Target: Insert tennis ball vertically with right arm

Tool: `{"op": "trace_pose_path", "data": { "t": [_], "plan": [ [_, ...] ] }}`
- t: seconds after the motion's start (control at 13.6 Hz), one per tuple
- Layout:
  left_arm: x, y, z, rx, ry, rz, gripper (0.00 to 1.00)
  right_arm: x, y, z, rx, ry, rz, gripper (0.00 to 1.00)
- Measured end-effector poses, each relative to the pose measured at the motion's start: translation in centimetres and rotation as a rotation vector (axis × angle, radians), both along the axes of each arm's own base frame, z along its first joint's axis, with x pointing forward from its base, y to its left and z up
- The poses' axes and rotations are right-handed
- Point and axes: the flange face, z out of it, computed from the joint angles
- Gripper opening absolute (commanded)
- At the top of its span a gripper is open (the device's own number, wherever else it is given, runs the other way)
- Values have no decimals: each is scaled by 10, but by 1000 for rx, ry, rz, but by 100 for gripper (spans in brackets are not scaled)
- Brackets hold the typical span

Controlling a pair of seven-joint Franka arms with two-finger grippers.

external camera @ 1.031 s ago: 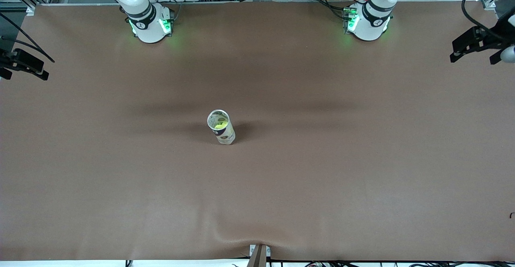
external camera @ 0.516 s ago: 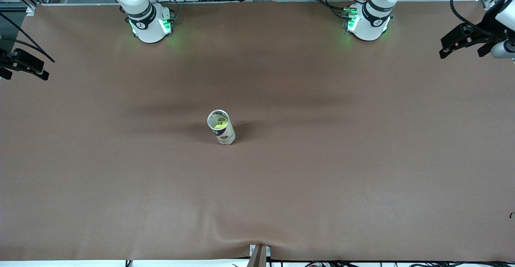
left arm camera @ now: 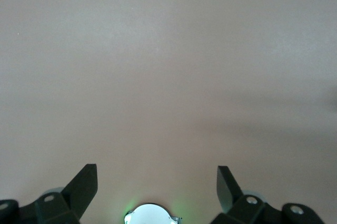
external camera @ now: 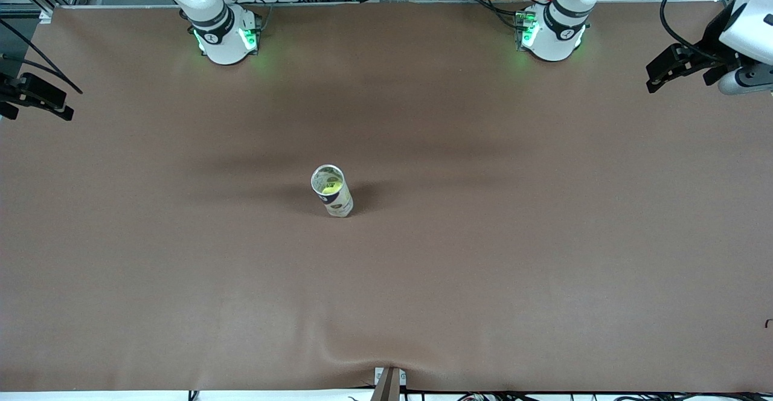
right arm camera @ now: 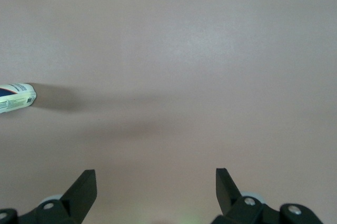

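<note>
The brown table (external camera: 543, 256) carries one object of interest, an upright tube-shaped can (external camera: 333, 192) standing near the middle, somewhat toward the right arm's end. The tennis ball (external camera: 329, 189) is visible as a yellow-green patch through the can's open top, so it lies inside the can; judged from this, the insertion is complete and the step in hand is retreat and parking. The right gripper (right arm camera: 155, 192) is at the right arm's end of the table, over bare surface, fingers spread wide and empty; the right wrist view shows only the can's base end (right arm camera: 16, 97) at the frame edge, well apart from the fingers. The left gripper (left arm camera: 157, 188) is up over the left arm's end of the table, also wide open with nothing between its fingers; in the front view it appears as a dark fork (external camera: 679, 66) at the frame edge. To finish well, keep both grippers high and away from the can, since the tall narrow body would probably tip at a light side touch. Confirm that the ball sits fully below the rim before ending. Any further motion should run along the table's ends, not across the centre.
</note>
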Motion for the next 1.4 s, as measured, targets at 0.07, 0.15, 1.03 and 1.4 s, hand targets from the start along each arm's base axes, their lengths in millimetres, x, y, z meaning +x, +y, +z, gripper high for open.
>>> {"op": "trace_pose_path", "data": {
  "t": [0.07, 0.15, 1.03, 1.4],
  "plan": [
    [0, -2, 0, 0, -2, -8, 100, 0, 0, 0, 0, 0, 0, 100],
    [0, -4, 1, -1, -8, -15, 100, 0, 0, 0, 0, 0, 0, 100],
    [5, -7, -2, -43, -12, -68, 100, 0, 0, 0, 0, 0, 0, 100],
    [8, 1, -4, -46, -6, -111, 100, 0, 0, 0, 0, 0, 0, 100]
  ]
}}
